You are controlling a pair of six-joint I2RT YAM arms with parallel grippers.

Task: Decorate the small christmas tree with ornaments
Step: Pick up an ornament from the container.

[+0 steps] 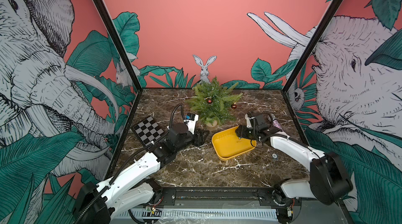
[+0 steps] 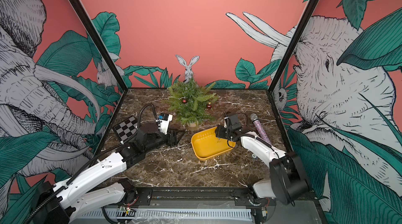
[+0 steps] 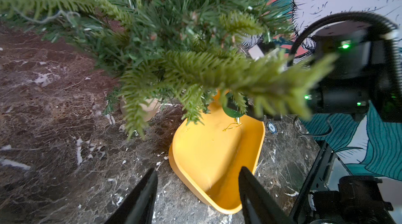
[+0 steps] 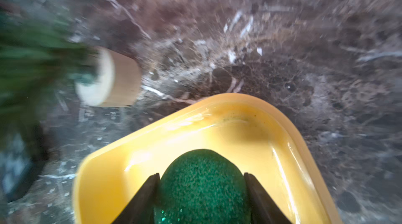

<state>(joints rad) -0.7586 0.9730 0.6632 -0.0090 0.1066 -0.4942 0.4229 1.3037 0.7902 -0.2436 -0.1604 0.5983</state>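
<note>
Behind tree (image 1: pixel 217 111): pink wall (image 1: pixel 195 27); underneath, brown marble tabletop (image 1: pixel 195 168).

**Jungle-Print Booth**

Coral walls (image 1: pixel 195 27) carry printed elephants (image 1: pixel 32 70), a rabbit (image 1: pixel 204 68) and teal leaves (image 1: pixel 128 31). Black posts (image 1: pixel 108 29) mark the corners. The table (image 1: pixel 195 168) is dark brown marble with white veins, evenly lit. A black rail (image 1: pixel 217 192) edges its near side.

Only one thing here has writing on it. A small round disc (image 3: pixel 272 127) lies on the surface (image 3: pixel 54 125), just beside the yellow tray (image 3: pixel 217 168). In the left wrist view it shows two tiny white digits that look like "05". They are a bit blurry.
</note>
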